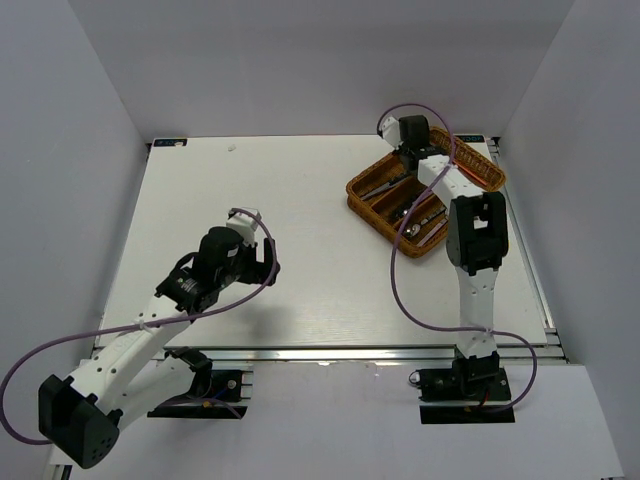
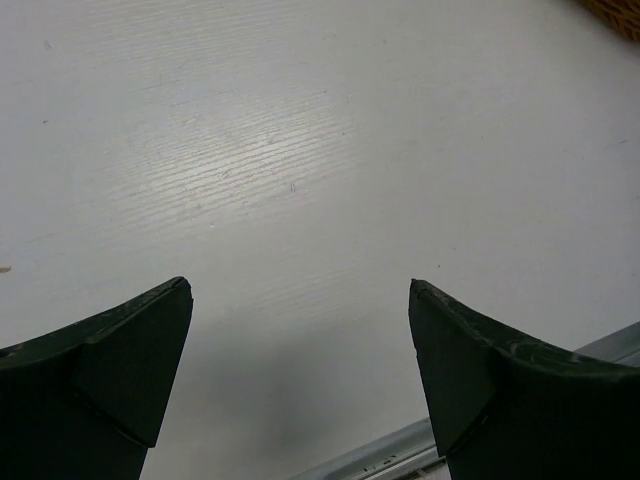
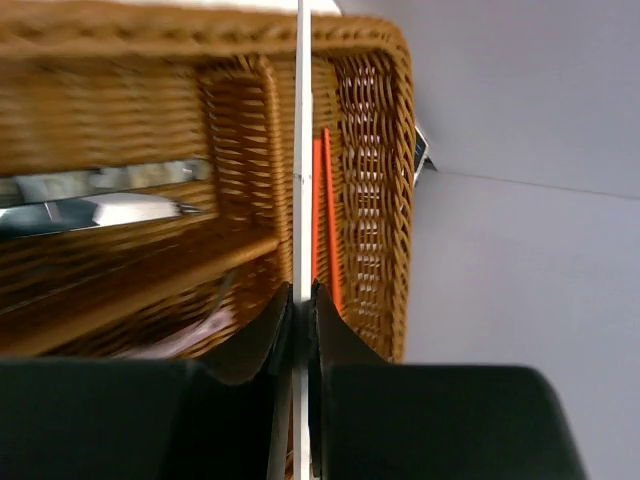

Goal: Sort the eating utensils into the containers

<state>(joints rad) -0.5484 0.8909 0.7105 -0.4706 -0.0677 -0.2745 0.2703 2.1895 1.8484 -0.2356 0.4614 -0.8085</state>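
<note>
The brown wicker tray (image 1: pixel 356 190) with its long containers stands at the back right. My right gripper (image 1: pixel 411 152) hovers over its far end, shut on a pale chopstick (image 3: pixel 302 150) that runs straight up between the fingers (image 3: pixel 330 320). In the right wrist view the gripper (image 3: pixel 303 290) is just above the tray (image 3: pixel 385 150). A red-orange chopstick (image 3: pixel 321 200) lies in the narrow outer compartment beside it. Silver utensils (image 1: pixel 412 214) lie in the other compartments, and one silver utensil (image 3: pixel 100 210) shows blurred. My left gripper (image 2: pixel 300 290) is open over bare table, holding nothing.
A corner of the wicker tray (image 2: pixel 620 8) shows at the top right of the left wrist view. The table's metal front rail (image 2: pixel 400 455) runs just below the left fingers. White walls enclose the table on three sides.
</note>
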